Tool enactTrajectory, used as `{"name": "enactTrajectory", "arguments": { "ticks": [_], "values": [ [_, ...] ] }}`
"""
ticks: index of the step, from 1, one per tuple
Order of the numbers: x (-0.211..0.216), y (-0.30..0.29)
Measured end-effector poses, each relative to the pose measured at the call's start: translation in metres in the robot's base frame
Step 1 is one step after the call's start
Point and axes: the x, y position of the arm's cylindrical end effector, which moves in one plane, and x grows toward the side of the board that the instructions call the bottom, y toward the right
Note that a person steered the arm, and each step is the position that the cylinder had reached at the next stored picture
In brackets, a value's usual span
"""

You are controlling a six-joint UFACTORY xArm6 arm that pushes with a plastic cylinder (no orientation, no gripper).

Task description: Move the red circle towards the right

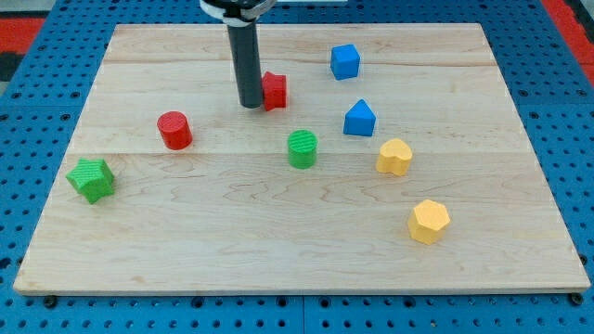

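Tip position matters first: your rod, which has no hand to spread or pinch, touches another red block on its right, while the red circle lies toward its lower left, near. Circle around to its left side, then push right, passing above the green circle.

No text, label, brand, number or sign can be read anywhere here: the bench is bare wood, the coloured blocks carry no markings, and the blue pegboard around it shows only holes
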Motion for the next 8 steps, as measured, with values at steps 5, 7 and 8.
{"name": "enactTrajectory", "arguments": {
  "ticks": [5,7,8],
  "values": [
    [0.114,-0.157],
    [0.098,-0.197],
    [0.076,-0.184]
  ]
}}
